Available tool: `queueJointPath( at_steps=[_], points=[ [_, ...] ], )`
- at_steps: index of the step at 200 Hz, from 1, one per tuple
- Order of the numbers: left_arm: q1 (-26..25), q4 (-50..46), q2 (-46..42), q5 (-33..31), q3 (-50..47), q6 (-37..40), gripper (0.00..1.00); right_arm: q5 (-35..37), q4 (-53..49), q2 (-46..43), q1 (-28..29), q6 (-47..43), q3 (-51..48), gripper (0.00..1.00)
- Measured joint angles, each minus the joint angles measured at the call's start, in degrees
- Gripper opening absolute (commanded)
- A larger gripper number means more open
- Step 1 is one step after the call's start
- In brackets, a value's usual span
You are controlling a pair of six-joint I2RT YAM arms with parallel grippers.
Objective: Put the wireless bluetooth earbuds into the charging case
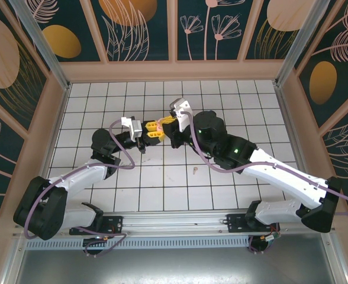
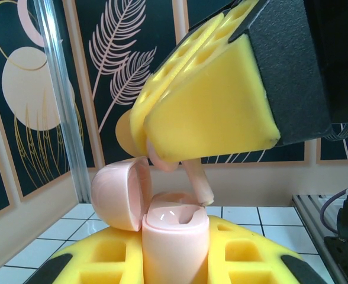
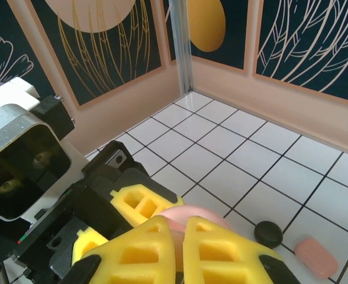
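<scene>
A pale peach charging case (image 2: pixel 175 236) stands upright between the yellow foam pads of my left gripper (image 2: pixel 174 263), which is shut on its body. Its domed lid (image 2: pixel 118 192) hangs open to the left. From above, my right gripper (image 2: pixel 209 112) is shut on a pale peach earbud (image 2: pixel 196 177). The bud's stem points down, with its tip just over the right socket of the case. In the top view the two grippers (image 1: pixel 152 130) (image 1: pixel 167 121) meet tip to tip above the middle of the table. In the right wrist view the lid (image 3: pixel 192 214) peeks out past my shut pads (image 3: pixel 183 251).
A black rounded object (image 3: pixel 268 232) and a pink oblong one (image 3: pixel 316 257) lie on the white tiles close behind the grippers. A tiny pale bud (image 1: pixel 195 171) lies on the tiles nearer the arm bases. Patterned walls and metal posts (image 2: pixel 58 100) fence the table.
</scene>
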Motion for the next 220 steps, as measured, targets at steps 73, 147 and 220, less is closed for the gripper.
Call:
queueJointPath(
  at_steps=[73,147,220],
  points=[
    [-0.3,-0.7,0.0,0.3,0.0,0.0,0.0,0.2,0.6,0.9,-0.1,0.2,0.0,0.08],
    [-0.3,-2.4,0.0,0.2,0.0,0.1,0.0,0.5,0.1,1.3,-0.2,-2.1,-0.2,0.07],
    [-0.3,-4.3,0.0,0.4,0.0,0.2,0.0,0.0,-1.6,2.7,-0.2,-4.4,0.7,0.06]
  ],
)
